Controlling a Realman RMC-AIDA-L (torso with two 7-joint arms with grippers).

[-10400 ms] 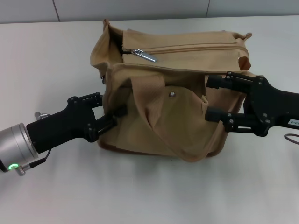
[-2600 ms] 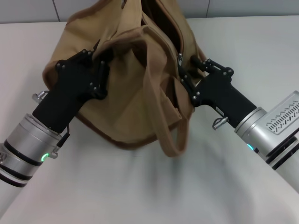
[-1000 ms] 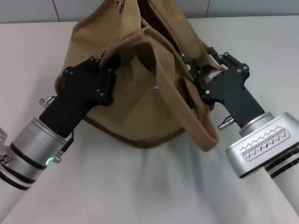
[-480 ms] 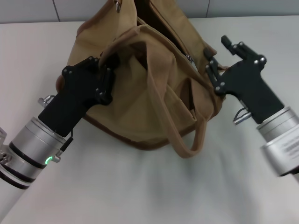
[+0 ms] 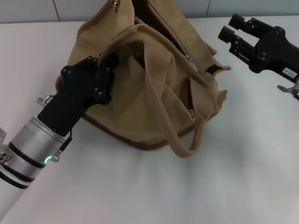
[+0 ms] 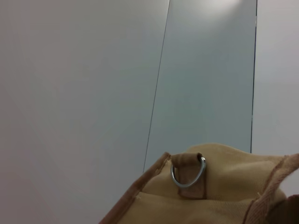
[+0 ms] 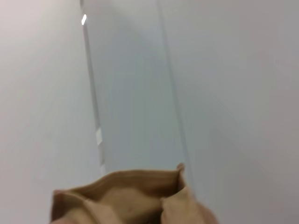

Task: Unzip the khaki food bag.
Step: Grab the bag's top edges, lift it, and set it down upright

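The khaki food bag point(image 5: 154, 100) lies tilted on the white table, its top zipper gaping open with the silver pull point(image 5: 188, 59) at the right end. One webbing handle point(image 5: 183, 148) hangs loose over the front. My left gripper point(image 5: 103, 74) is shut on the fabric of the bag's left side, its fingertips buried in the folds. My right gripper point(image 5: 229, 27) is open and empty, clear of the bag at the far right. The left wrist view shows the bag's edge with a metal D-ring point(image 6: 188, 171). The right wrist view shows the bag's top point(image 7: 126, 196).
The white table point(image 5: 140, 186) spreads in front of the bag. A grey wall point(image 5: 37, 9) runs along the table's back edge.
My right gripper has drawn away from the bag's right side, up and to the right, and is now empty. The handle still hangs over the front. The left gripper has closed on the bag.
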